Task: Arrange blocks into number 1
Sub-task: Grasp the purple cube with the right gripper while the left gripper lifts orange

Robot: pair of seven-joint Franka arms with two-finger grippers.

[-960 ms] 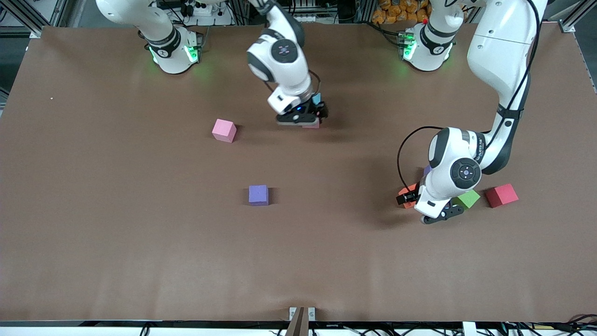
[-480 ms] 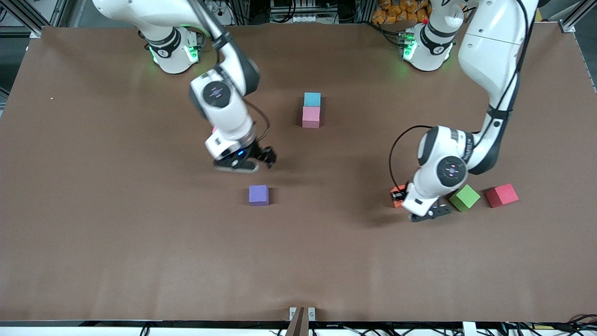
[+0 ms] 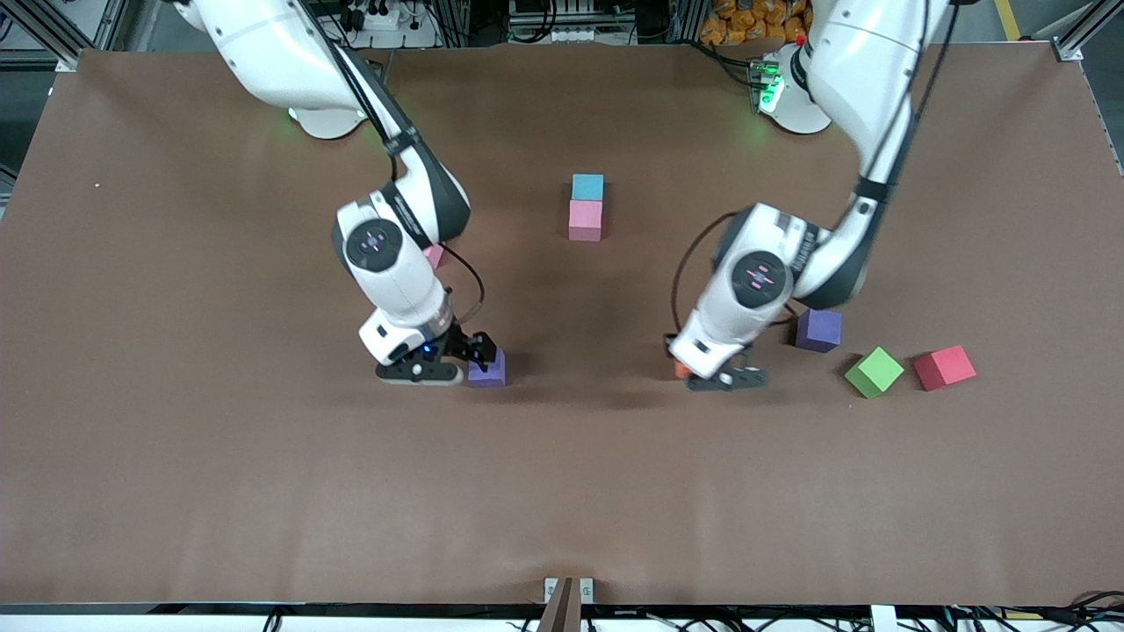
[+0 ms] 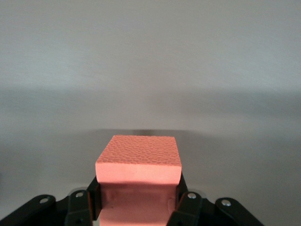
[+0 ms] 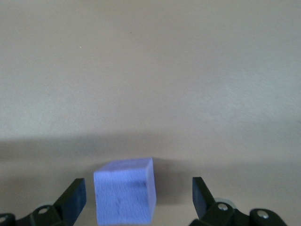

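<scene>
Left gripper [image 4: 137, 207] clamped on orange block [image 4: 138, 162] — carry it to pink block [image 3: 585, 219]; right gripper [image 5: 138, 197], fingers apart, straddles purple block [image 5: 125, 197] — close next.

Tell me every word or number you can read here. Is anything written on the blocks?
No readable text anywhere.
Blocks, such as the purple block and orange block: plain, no writing.
Right arm and left arm: small round marks on the joints, too small to read.
</scene>
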